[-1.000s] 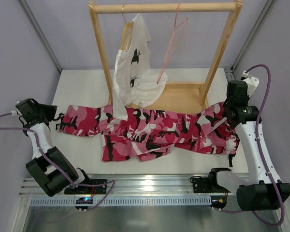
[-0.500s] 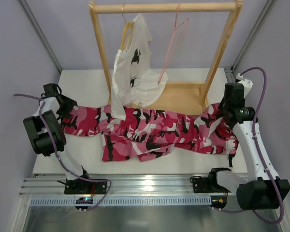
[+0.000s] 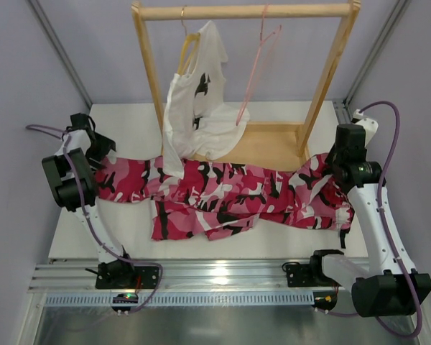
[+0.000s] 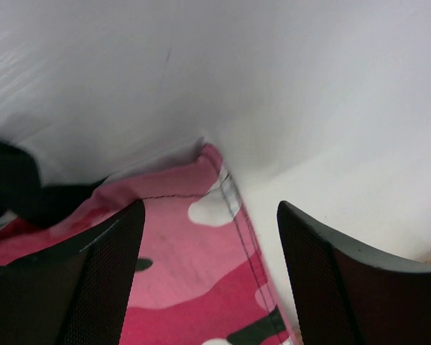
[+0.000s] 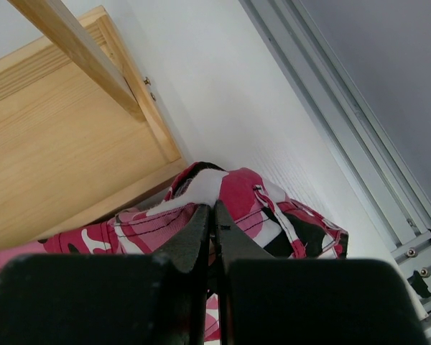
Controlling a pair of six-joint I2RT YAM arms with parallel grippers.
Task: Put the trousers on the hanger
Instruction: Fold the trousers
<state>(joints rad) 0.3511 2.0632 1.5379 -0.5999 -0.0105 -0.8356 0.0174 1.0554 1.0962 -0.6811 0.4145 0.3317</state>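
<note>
While the camouflage trousers (image 3: pixel 230 198) lay stretched flat across the white table (image 3: pixel 129 118) in front of the wooden rack (image 3: pixel 244 11), 2 arms were pictured at opposite ends of the garment. The left gripper (image 4: pixel 210 223) was held over the left end, its jaws spread wide and released. A stitched corner of the pink cloth lay between and beneath them, and nothing was grasped there. The right gripper (image 5: pixel 212 215) was clenched at the right end, near the rack's base board. A raised fold of the trousers was pinched at its tips, so far as could be judged from the wrist view. The pink wire hanger (image 3: pixel 255 72) was seen hanging from the top rail, above the trousers and well apart from them. Beside it, a white T-shirt (image 3: pixel 201 108) was carried on a wooden hanger (image 3: pixel 189 44), and its lower edge was seen overlapping the trousers.

The step in hand was judged to be an early one, the taking-up of the trousers by both ends. Nothing had yet been put over the hanger. For the next move, the left jaws would need to be lowered and closed on the hem. The cloth could then be lifted, gathered and passed over the hanger's bottom wire. Care would be called for lest the T-shirt be dragged along.
</note>
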